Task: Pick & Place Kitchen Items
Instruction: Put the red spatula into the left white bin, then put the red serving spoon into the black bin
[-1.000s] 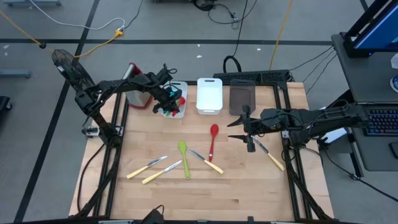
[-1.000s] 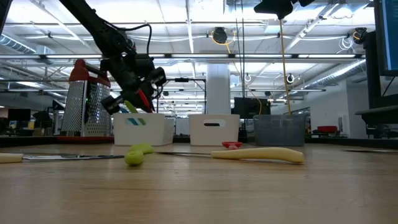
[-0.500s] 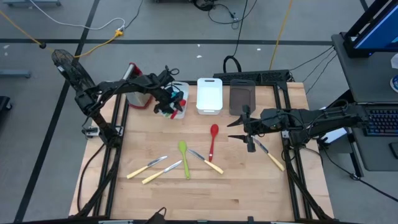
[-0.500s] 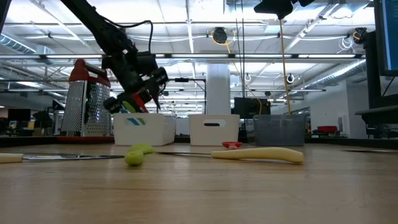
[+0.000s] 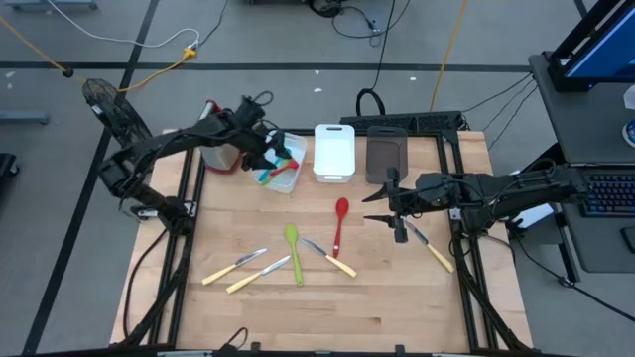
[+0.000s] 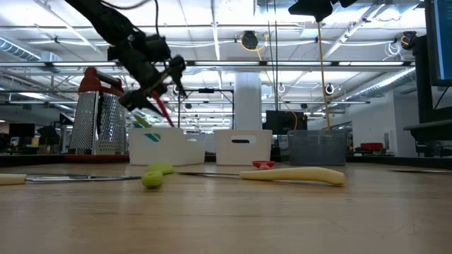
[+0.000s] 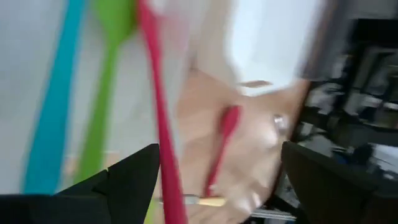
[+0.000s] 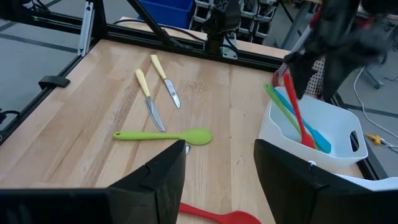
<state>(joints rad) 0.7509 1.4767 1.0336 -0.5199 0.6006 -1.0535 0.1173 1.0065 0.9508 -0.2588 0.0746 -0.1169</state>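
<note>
The left white bin (image 5: 288, 174) at the far left holds a red utensil (image 8: 297, 115), a green one (image 8: 283, 109) and a blue one (image 8: 309, 130), all leaning on its wall. My left gripper (image 5: 266, 151) hangs open just above it, its fingers on either side of the red utensil's upper end (image 6: 161, 111). On the table lie a green spoon (image 5: 293, 248), a red spoon (image 5: 340, 220) and several yellow-handled knives (image 5: 238, 264). My right gripper (image 5: 382, 206) hovers open above the table's right side, holding nothing. My left gripper stands open around the red utensil's handle (image 7: 163, 143), coming from above at a slant. The handle runs close by one finger (image 7: 134, 177); I cannot tell whether they touch. The utensil's lower end rests inside the bin.
A middle white bin (image 5: 334, 152) and a dark grey bin (image 5: 386, 157) stand along the far edge. A red-topped metal grater (image 5: 220, 144) stands left of the bins, close to my left arm. One knife (image 5: 432, 250) lies under my right arm.
My left gripper has opened wide, let go of the red utensil and risen from the left white bin. The red utensil stays leaning in the bin, and the bin has turned a little.
</note>
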